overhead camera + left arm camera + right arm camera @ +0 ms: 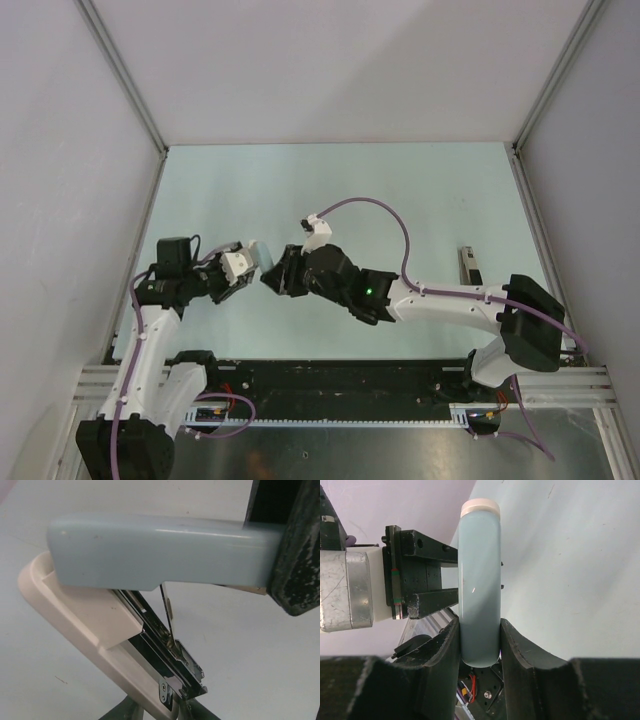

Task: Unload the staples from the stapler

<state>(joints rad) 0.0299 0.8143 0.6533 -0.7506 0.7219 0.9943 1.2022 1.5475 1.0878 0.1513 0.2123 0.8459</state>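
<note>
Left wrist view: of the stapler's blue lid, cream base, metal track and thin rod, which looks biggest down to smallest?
On the stapler, largest first:
1. blue lid
2. cream base, partly hidden under the lid, so unsure
3. metal track
4. thin rod

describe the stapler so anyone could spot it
On the table, find where the two arms meet. The stapler hangs between them, clamped by the jaws of the right gripper. Only it has a pale blue top over a cream base.
</note>
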